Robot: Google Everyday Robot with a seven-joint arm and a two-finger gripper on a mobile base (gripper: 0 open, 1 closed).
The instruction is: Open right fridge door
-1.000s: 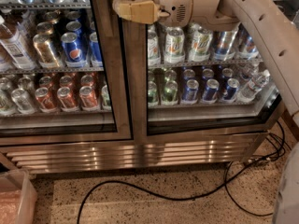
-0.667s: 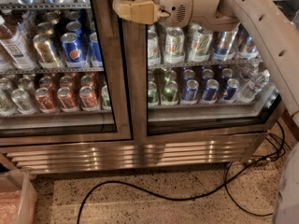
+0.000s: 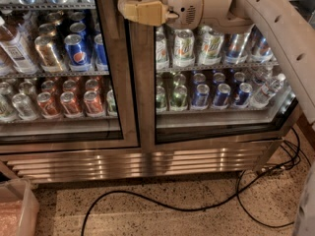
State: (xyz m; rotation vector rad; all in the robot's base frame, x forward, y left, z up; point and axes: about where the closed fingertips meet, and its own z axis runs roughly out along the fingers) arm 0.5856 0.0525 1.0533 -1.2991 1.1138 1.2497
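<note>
At top centre seam, gripper [image 3: 129, 8]: shut. Risk: pull slips off right door [image 3: 146, 92] or drags left door [image 3: 123, 97].

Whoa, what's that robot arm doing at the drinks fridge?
The robot's arm reaches in from the right side. Its gripper is up high at the steel strip where the two glass doors meet, right at the inner edge of the right fridge door. That door looks shut, with rows of cans behind the glass. A black cable lies on the floor in front.
</note>
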